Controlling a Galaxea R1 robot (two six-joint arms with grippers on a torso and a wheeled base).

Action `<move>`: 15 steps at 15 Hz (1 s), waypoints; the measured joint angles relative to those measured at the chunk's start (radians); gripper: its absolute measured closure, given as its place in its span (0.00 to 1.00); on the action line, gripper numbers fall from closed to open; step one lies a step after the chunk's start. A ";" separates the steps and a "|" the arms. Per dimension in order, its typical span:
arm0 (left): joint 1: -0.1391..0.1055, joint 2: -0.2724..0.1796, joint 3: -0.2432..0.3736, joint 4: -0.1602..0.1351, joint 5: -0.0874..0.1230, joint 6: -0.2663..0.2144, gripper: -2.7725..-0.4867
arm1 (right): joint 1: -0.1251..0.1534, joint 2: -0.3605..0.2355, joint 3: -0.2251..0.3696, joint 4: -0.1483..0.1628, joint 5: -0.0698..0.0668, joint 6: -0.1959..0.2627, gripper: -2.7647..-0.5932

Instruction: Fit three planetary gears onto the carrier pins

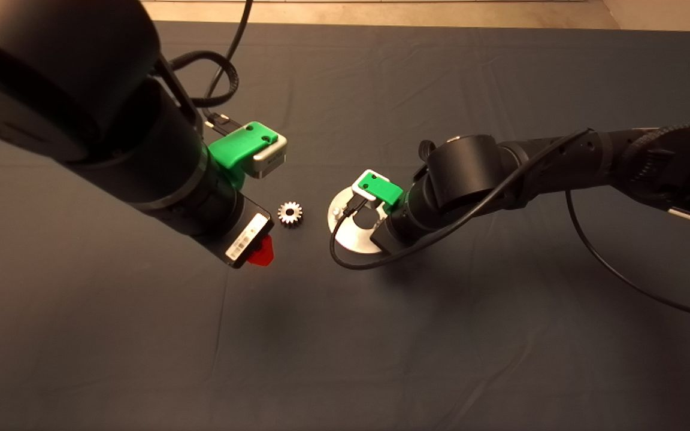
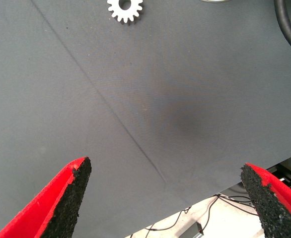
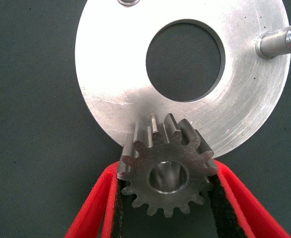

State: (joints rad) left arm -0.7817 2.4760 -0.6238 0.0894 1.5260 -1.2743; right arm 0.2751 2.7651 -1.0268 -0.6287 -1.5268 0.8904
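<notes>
**Right gripper held a gear over the disc while a second gear lay loose on the mat**

From the head camera, the disc sat near the middle of the dark mat, a flat round silver plate with a central hole. The right gripper hung directly over it, its black arm covering much of the plate; its fingers were hidden from this angle. A loose gear lay flat on the mat just beside the disc, between it and the left gripper, which hovered near that gear with one red fingertip showing. The mat was wrinkled cloth, with plenty of bare room on every side of the disc.

From the left wrist camera, the left gripper stood wide apart, its rough black pads gripping nothing and touching nothing. The loose gear lay beyond the fingertips, well clear of them, on smooth grey cloth crossed by a crease.

From the right wrist camera, the right gripper was closed narrowly on a gear, pads pressed against its toothed rim on both sides. The held gear was dull grey metal with a round bore, and it overlapped the disc's near edge. One pin stood on the disc to the right of the central hole, and another pin showed only partly at the far rim.
</notes>
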 joint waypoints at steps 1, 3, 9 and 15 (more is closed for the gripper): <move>0.000 -0.002 0.000 0.000 0.000 0.000 0.26 | 0.000 0.000 0.000 0.000 0.001 -0.001 0.80; 0.000 -0.008 0.000 0.000 0.000 0.000 0.26 | 0.000 -0.004 0.000 0.000 0.002 -0.004 0.80; 0.000 -0.016 0.000 0.000 0.000 0.000 0.26 | 0.000 -0.017 0.004 0.003 0.009 -0.011 0.80; 0.000 -0.019 0.000 0.000 0.000 0.000 0.26 | 0.001 -0.018 0.005 0.009 0.009 -0.019 0.80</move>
State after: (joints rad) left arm -0.7817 2.4568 -0.6238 0.0894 1.5260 -1.2738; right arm 0.2759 2.7474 -1.0221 -0.6196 -1.5183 0.8711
